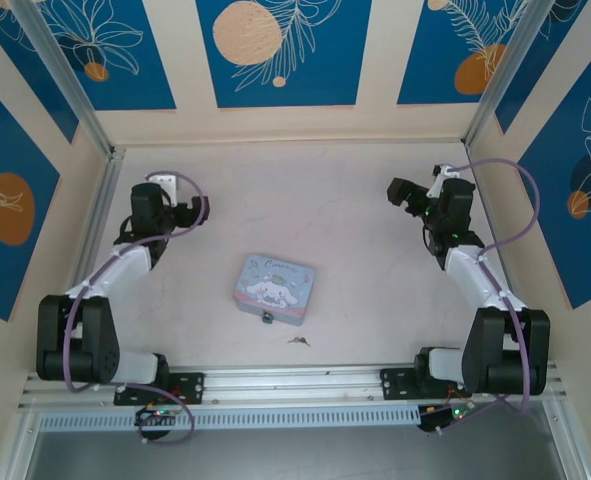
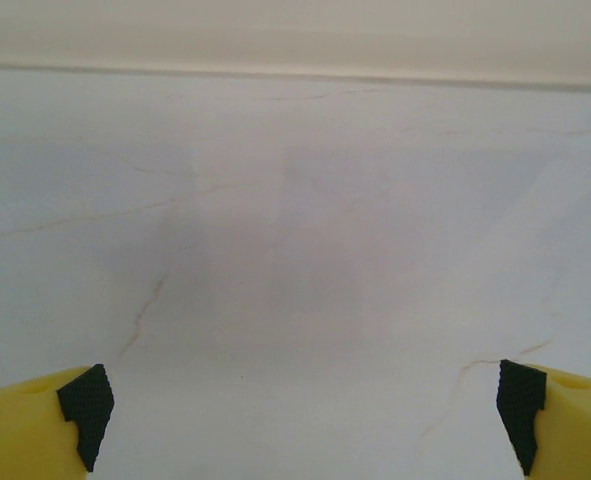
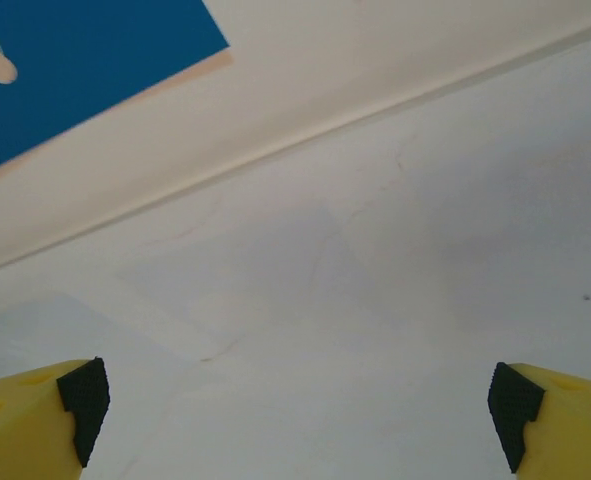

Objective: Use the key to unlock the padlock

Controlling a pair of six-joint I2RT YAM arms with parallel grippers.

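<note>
The tiny dark padlock [image 1: 267,318] hangs at the near edge of a pastel-blue tin [image 1: 276,288] in the middle of the table. The small thin key [image 1: 298,342] lies flat on the table just in front of the tin, a little to its right. My left gripper [image 1: 197,210] is far back on the left, well away from both. In the left wrist view its gripper [image 2: 300,415] stands open, with bare table between the yellow fingers [image 2: 35,425]. My right gripper [image 1: 400,192] is far back on the right. The right wrist view has that gripper [image 3: 300,400] open, nothing between its fingers.
Cream walls with blue panels [image 1: 275,50] close in the table on three sides. A metal rail [image 1: 295,385] runs along the near edge between the arm bases. Both arms are folded back toward the rear corners.
</note>
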